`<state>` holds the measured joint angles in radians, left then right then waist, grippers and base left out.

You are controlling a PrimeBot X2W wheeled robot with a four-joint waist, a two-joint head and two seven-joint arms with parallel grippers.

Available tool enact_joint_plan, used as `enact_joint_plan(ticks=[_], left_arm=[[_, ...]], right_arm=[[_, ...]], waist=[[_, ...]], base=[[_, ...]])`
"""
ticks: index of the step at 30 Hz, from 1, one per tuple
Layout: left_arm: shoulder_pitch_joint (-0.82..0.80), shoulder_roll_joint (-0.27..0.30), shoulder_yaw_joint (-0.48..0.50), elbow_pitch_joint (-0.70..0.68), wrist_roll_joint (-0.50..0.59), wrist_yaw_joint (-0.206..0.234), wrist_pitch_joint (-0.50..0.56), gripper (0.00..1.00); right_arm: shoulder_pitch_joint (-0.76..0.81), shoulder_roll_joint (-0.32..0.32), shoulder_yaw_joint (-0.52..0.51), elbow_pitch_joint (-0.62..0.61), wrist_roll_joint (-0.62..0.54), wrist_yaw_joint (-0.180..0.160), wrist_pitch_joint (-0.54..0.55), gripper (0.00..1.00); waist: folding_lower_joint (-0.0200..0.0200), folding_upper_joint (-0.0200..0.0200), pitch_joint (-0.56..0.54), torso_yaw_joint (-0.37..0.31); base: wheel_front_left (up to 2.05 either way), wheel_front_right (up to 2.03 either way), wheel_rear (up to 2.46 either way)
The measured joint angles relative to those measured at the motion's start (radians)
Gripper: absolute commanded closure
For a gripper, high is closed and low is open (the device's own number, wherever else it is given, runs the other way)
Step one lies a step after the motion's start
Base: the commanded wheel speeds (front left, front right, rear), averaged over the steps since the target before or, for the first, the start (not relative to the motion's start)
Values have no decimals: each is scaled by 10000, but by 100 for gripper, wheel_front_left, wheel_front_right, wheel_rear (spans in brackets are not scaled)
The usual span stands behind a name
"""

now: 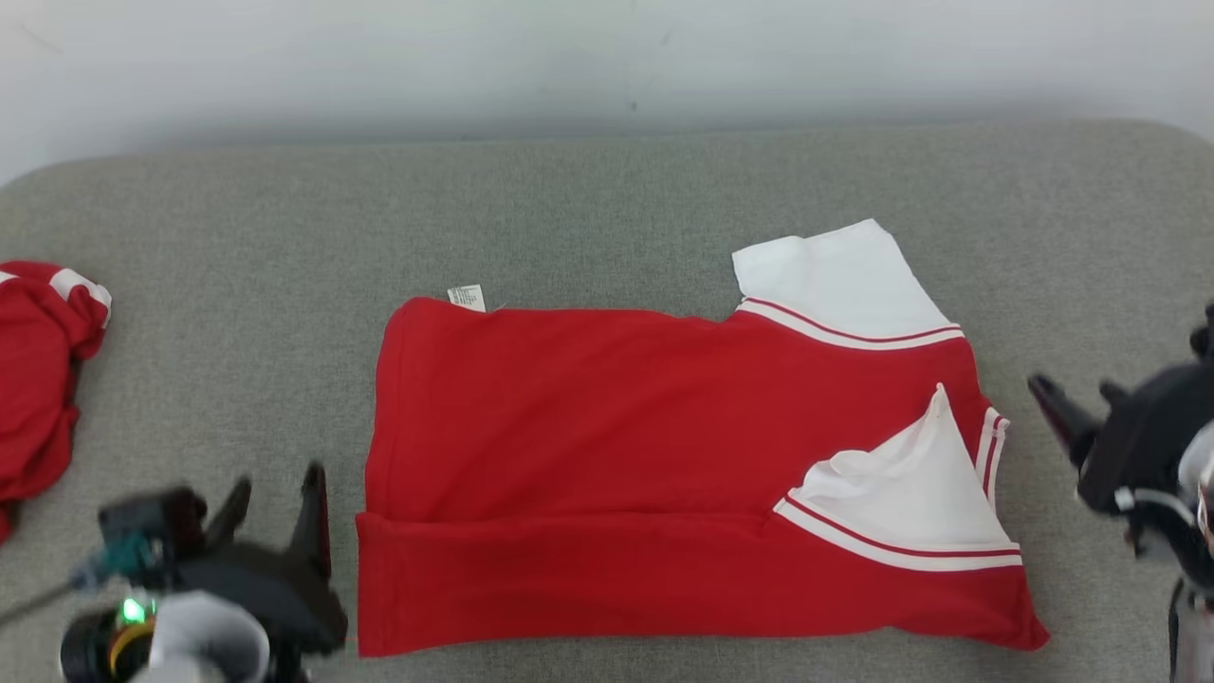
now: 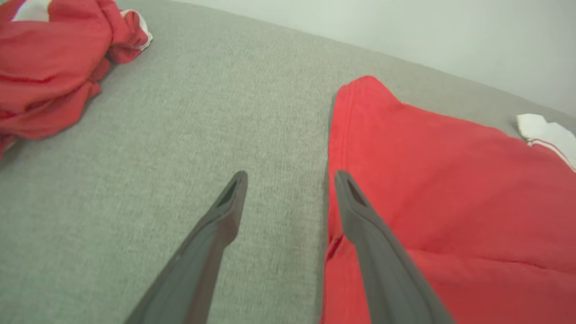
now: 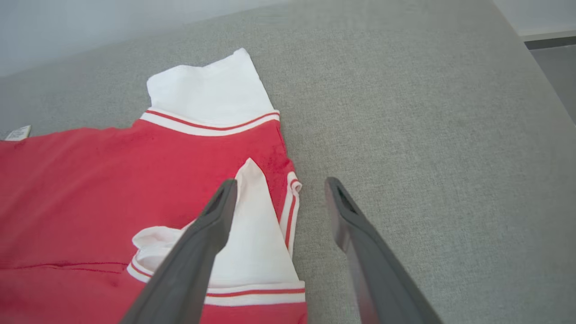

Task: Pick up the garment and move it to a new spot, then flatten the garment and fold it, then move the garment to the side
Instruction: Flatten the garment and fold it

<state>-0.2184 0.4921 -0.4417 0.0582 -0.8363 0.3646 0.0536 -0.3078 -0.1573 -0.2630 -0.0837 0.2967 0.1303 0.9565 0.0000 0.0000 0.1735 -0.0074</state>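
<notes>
The garment (image 1: 616, 446) is a red shirt with white, red-striped sleeves, lying flat on the grey cushion with its near strip folded over the body. One white sleeve (image 1: 844, 280) sticks out at the far right; the other (image 1: 910, 493) is folded onto the red. My left gripper (image 1: 275, 503) stands open just off the shirt's left edge, holding nothing. In the left wrist view the left gripper (image 2: 290, 180) straddles that red edge (image 2: 335, 148). My right gripper (image 1: 1076, 394) is open beside the shirt's right edge. In the right wrist view the right gripper (image 3: 279, 186) hovers over the striped cuff (image 3: 292, 207).
A second red garment (image 1: 38, 379) lies crumpled at the cushion's left end, also in the left wrist view (image 2: 49, 58). The grey cushion (image 1: 607, 209) ends at a pale wall behind and at a rounded right edge (image 3: 531, 58). A white label (image 1: 467, 297) pokes out at the shirt's far left corner.
</notes>
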Motion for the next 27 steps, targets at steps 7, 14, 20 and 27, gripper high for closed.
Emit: enact_joint_plan(ticks=[7,14,20,27], left_arm=[[-3131,-428,-123,1145,-293,-752,1356,0],[-5618,-828,-754,3126,-82,-1373,2374,0],[-6570,-953,-1198,4383,182,-1749,3022,0],[-7048,-1018,-1440,4986,236,-2052,3296,0]], right_arm=[[-3263,125,637,1987,-449,0,-263,0],[-5307,81,1950,3841,-759,0,-836,0],[-6285,-184,2823,4757,-773,0,-1197,0],[-6872,-481,3212,5375,-765,0,-1613,0]], waist=[[2,1,788,-11],[2,2,1753,-55],[4,2,2348,-153],[3,2,2674,-239]], base=[[0,0,0],[0,0,0],[0,0,0],[0,0,0]])
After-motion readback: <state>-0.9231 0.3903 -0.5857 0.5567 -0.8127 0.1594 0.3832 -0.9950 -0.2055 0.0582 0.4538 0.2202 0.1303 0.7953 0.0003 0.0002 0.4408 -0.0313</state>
